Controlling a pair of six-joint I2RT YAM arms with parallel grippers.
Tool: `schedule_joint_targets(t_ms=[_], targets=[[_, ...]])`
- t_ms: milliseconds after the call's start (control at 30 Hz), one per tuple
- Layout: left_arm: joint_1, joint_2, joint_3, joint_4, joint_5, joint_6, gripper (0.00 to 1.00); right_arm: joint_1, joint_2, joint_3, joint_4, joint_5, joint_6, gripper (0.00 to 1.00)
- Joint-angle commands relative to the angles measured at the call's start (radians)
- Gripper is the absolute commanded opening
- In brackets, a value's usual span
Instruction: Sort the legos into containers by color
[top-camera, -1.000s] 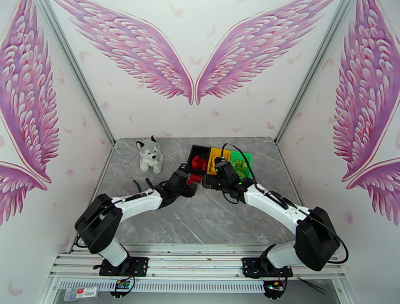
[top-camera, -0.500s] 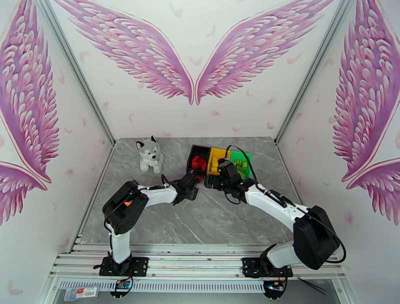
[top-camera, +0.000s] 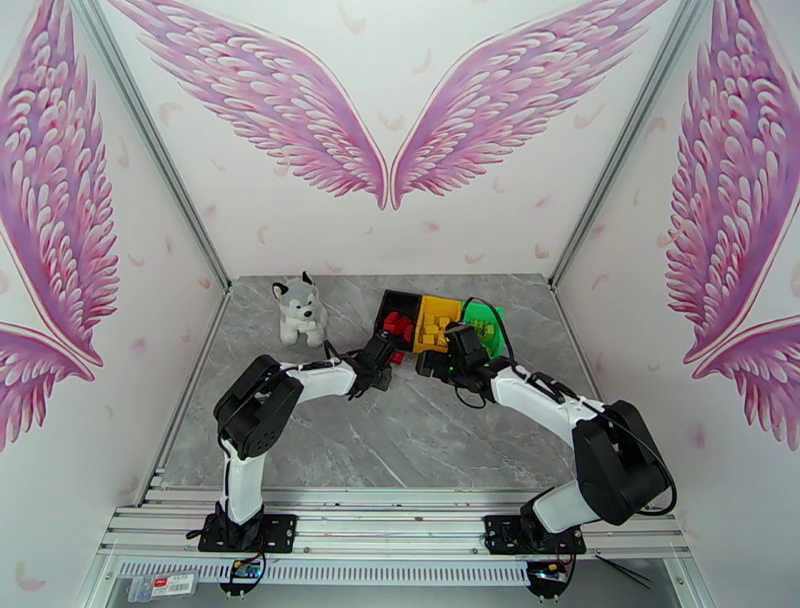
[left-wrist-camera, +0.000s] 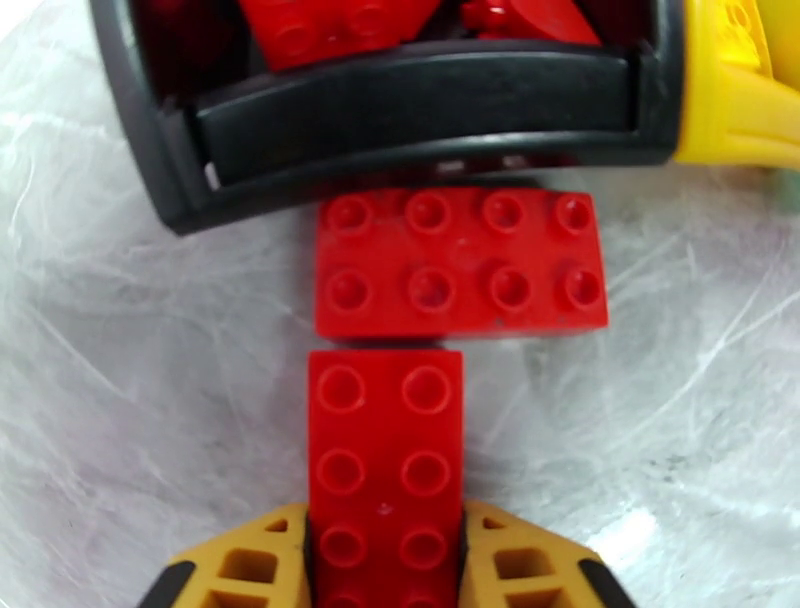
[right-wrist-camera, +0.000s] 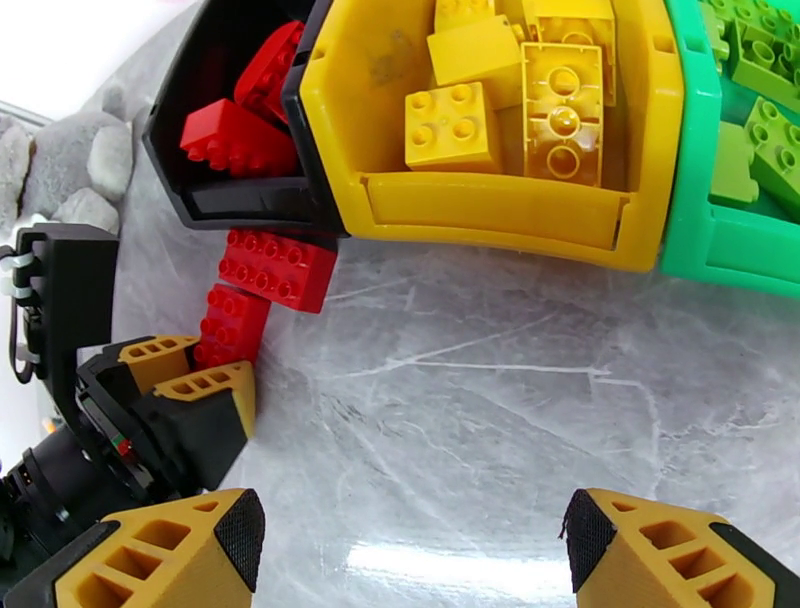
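Husky (top-camera: 298, 310) sits far-left on the counter (top-camera: 400, 440), well apart from the rest. L tool (left-wrist-camera: 385, 555) is clamped on a red brick (left-wrist-camera: 385, 440) lying flat, its far end just beside a 2nd red brick (left-wrist-camera: 460, 265) set crosswise just near of the black bin (left-wrist-camera: 400, 110), w/ reds (right-wrist-camera: 235, 135) inside. Yellow bin (right-wrist-camera: 490, 210) holds yellows (right-wrist-camera: 455, 125). R tool (right-wrist-camera: 405, 545) gapes wide over bare counter near it. Green bin (right-wrist-camera: 730, 250), rightmost, holds greens (right-wrist-camera: 770, 60).
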Motion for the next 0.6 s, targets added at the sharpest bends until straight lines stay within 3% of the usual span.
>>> schedule_joint_targets(t_ms=[0, 300, 567], targets=[[0.001, -0.072, -0.023, -0.022, 0.047, -0.014, 0.25, -0.004, -0.005, -0.014, 0.029, -0.027, 0.020, 0.85], [0.008, -0.230, -0.029, -0.060, 0.044, -0.006, 0.25, -0.006, -0.030, -0.027, 0.040, -0.030, 0.021, 0.83], [0.056, -0.127, 0.202, -0.119, 0.063, 0.026, 0.27, -0.006, -0.051, -0.034, 0.039, -0.023, 0.025, 0.83]])
